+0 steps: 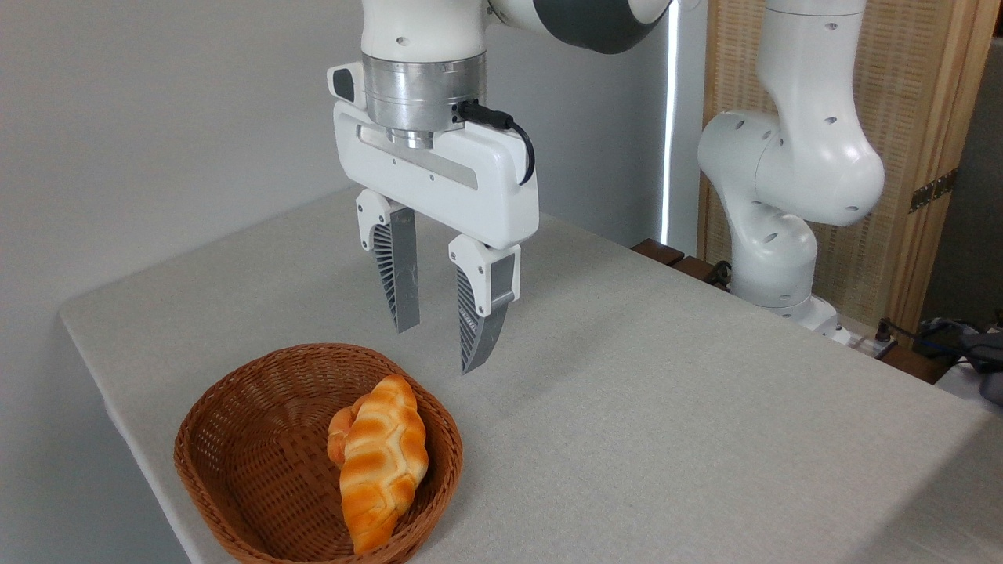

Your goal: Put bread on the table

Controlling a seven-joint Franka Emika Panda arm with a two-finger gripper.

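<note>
The bread [380,462], a long pointed loaf with golden-orange crust and pale criss-cross cracks, lies inside a brown wicker basket [235,470] at the front left of the table [666,392]. It leans against the basket's right wall, and part of a small round bun [339,435] peeks out behind it. My gripper [437,348] hangs in the air above the basket's far right rim, fingers pointing down. It is open with nothing between the fingers, and it is a little above and behind the bread, not touching it.
The arm's white base [772,235] stands beyond the table's right far edge. A wooden screen [925,157] and cables sit behind it. Bare grey-beige fabric stretches to the right of the basket.
</note>
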